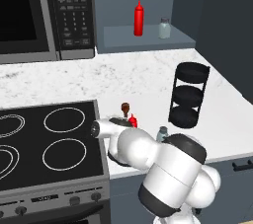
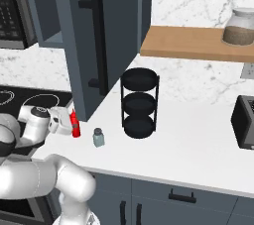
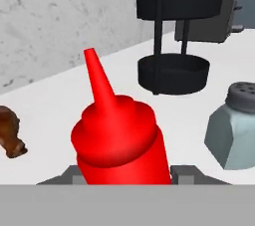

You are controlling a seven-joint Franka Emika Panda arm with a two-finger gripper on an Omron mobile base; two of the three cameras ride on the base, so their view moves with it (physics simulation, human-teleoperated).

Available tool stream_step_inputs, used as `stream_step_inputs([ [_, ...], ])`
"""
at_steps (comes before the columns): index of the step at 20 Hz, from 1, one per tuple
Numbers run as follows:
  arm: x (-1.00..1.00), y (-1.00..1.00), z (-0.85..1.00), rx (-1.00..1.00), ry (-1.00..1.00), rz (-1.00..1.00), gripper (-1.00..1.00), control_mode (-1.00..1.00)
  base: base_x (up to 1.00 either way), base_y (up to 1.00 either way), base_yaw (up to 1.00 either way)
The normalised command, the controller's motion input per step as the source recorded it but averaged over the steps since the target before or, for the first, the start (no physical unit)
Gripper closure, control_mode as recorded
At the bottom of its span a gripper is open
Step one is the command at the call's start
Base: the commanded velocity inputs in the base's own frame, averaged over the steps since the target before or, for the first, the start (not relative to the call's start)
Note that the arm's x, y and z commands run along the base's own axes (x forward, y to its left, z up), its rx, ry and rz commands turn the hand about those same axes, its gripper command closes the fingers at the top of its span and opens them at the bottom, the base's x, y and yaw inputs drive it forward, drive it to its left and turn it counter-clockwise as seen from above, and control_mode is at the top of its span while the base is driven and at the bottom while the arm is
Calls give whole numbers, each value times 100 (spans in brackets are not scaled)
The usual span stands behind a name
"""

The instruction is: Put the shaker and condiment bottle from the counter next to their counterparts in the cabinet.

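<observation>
On the white counter [image 1: 123,75], near the stovetop, stands the red condiment bottle [image 1: 132,120] [image 2: 75,125] [image 3: 119,140]. My gripper [image 1: 129,124] [image 2: 72,126] [image 3: 124,175] is low around its body, with a grey finger pad pressed on each side. The pale shaker [image 1: 162,132] [image 2: 98,138] [image 3: 231,125] stands upright just right of the bottle, apart from it. On the shelf of the dark cabinet [image 1: 148,43] stand the counterparts: a matching red bottle [image 1: 139,19] and a matching shaker [image 1: 164,28], side by side.
A black three-tier rack [image 1: 189,94] [image 2: 140,102] stands behind the shaker. A small brown knobbed piece [image 1: 125,107] [image 3: 10,133] sits behind the bottle. The stovetop [image 1: 49,144] and microwave [image 1: 44,11] lie left. The open cabinet door [image 2: 99,35] hangs over the counter; a toaster [image 2: 244,122] is far right.
</observation>
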Motion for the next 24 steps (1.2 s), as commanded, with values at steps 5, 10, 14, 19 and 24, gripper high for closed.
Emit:
stream_step_inputs([
  [5,-5,-13,29,-3,-9,19,100,-100,0,0,0],
  [10,-27,-17,56,-2,-4,25,100,-100,0,0,0],
  [14,-24,-23,81,0,2,16,100,-100,0,0,0],
  [19,-17,-9,93,1,4,6,100,-100,0,0,0],
  [24,-42,0,84,0,0,2,100,-100,0,0,0],
])
